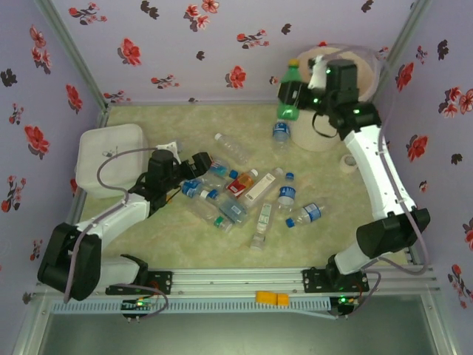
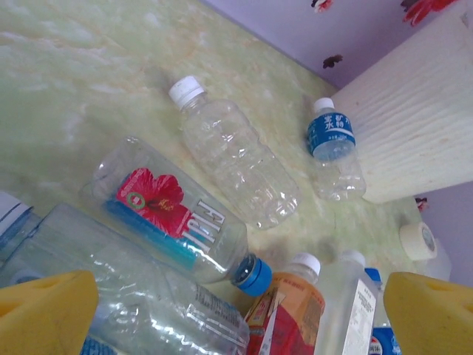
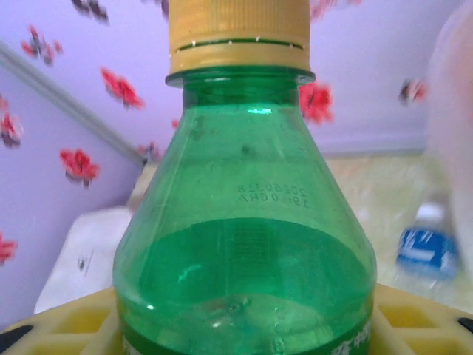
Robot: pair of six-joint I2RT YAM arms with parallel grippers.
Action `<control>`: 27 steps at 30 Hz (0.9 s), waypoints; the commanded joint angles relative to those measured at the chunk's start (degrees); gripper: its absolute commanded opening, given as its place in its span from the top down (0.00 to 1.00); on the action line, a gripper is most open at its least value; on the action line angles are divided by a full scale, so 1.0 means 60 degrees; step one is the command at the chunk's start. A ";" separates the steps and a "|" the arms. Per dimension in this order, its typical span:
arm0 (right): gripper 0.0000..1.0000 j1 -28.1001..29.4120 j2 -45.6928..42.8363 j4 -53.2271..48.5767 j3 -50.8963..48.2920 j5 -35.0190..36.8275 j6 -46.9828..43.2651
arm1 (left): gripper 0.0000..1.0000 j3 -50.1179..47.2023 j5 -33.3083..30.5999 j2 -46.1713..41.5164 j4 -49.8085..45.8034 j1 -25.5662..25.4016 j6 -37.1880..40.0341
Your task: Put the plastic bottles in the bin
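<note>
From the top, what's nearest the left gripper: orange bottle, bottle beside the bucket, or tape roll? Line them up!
1. Orange-red plastic bottle, just right of the left gripper.
2. Clear blue-labelled bottle, beside the cream bucket.
3. White tape roll, far right.

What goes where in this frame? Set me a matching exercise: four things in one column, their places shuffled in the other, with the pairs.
Things
1. green bottle
2. white box
3. tape roll
4. orange-red bottle

Places
A. among the bottles lying mid-table
B. at the table's left edge
C. held in the right gripper, up beside the bin
D. on the table by the bin's base

Pairs: 1-C, 2-B, 3-D, 4-A
</note>
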 commanded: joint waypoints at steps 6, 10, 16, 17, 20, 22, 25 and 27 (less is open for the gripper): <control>0.54 -0.1677 0.1409 0.0123 0.1702 0.2577 -0.0155 | 0.00 -0.0713 0.0188 -0.0814 -0.0399 0.0048 0.0160; 0.54 -0.1953 0.2703 0.0209 0.2798 0.3208 -0.0184 | 0.00 -0.0769 0.0173 -0.0940 -0.0271 0.0035 0.0081; 0.52 -0.2198 0.4684 -0.0931 0.5011 0.3055 0.0017 | 0.00 -0.1004 0.0134 -0.1208 0.0113 0.0029 -0.0163; 0.50 -0.2198 0.4959 -0.1138 0.5275 0.3098 0.0002 | 0.00 -0.1039 0.0090 -0.1235 0.0178 0.0020 -0.0144; 0.39 -0.2241 0.5400 -0.1473 0.5600 0.3099 0.0067 | 0.00 -0.0743 -0.0103 -0.1403 -0.0552 0.0034 0.0204; 0.29 -0.2271 0.5432 -0.1518 0.5601 0.3006 0.0079 | 0.00 -0.0677 -0.0166 -0.1615 -0.0796 0.0032 0.0337; 0.12 -0.2272 0.5242 -0.1526 0.5596 0.3024 -0.0024 | 0.00 -0.0679 -0.0480 -0.2069 -0.1259 0.0042 0.0505; 0.05 -0.2272 0.4989 -0.1574 0.5600 0.3012 -0.0196 | 0.00 -0.0746 -0.0734 -0.2316 -0.1407 0.0047 0.0584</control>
